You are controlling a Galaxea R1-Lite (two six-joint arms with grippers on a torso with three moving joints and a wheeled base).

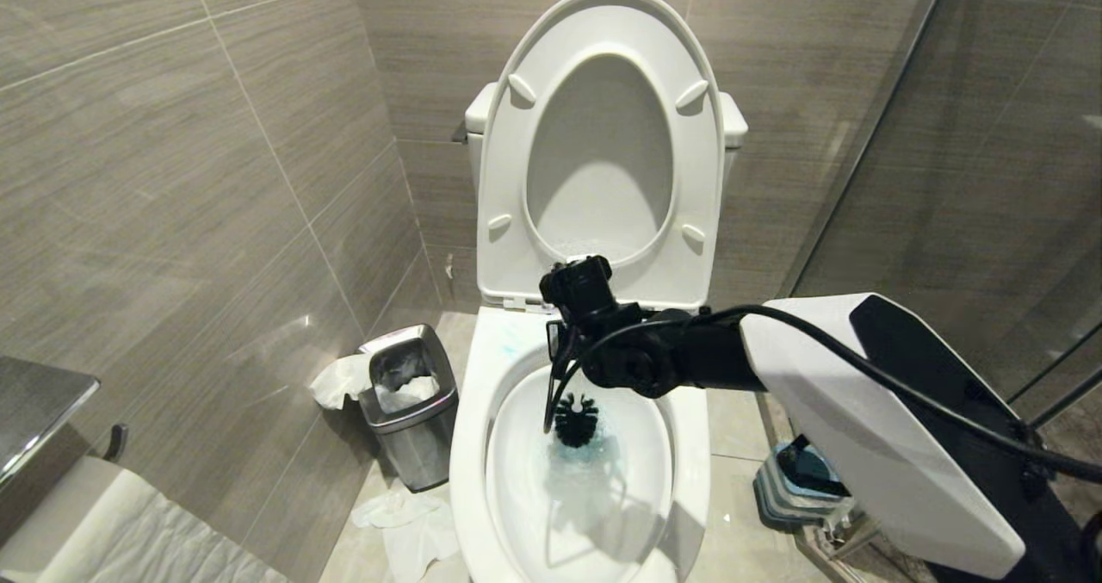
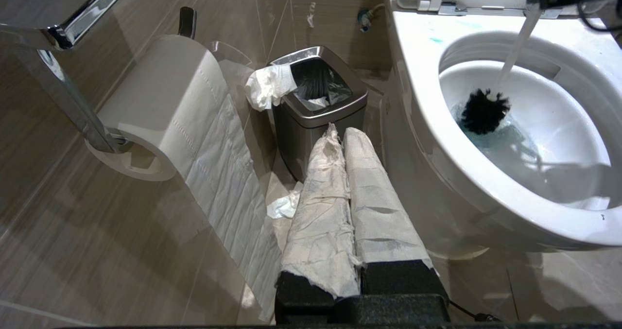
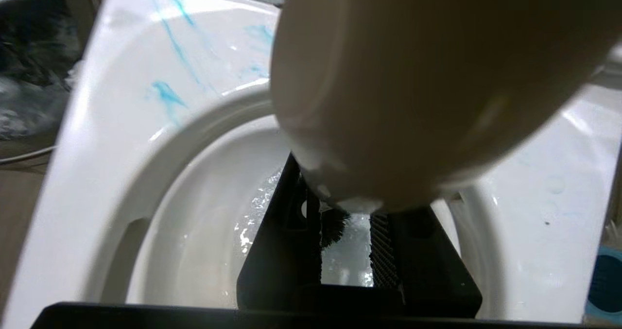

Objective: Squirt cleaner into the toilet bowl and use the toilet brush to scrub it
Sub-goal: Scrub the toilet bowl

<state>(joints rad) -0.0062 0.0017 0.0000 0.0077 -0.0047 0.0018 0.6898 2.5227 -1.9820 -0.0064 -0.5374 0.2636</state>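
Right gripper [image 1: 564, 342]: hanging over the back of the toilet bowl [image 1: 469, 445], clamped on the toilet brush [image 1: 575, 419] handle, pretty sure from the wrist view where the handle sits between the fingers.
Toilet brush: black bristle head down inside the toilet bowl, dipped in the water, handle slanting up toward the hinges.
Cleaner [image 3: 167, 95]: turquoise smears on the toilet bowl rim near the hinges, plus a teal tint in the water around the bristles.
Seat and lid [image 1: 603, 144]: both flipped up behind the toilet bowl.
Left gripper [image 2: 347, 144]: parked low beside the toilet bowl, fingers wrapped in paper, pressed together, holding nothing.
Steel bin [image 1: 409, 402]: on the floor left of the toilet bowl, tissue spilling out.
Toilet paper roll [image 2: 160, 105]: on the wall holder, further left of the toilet bowl.
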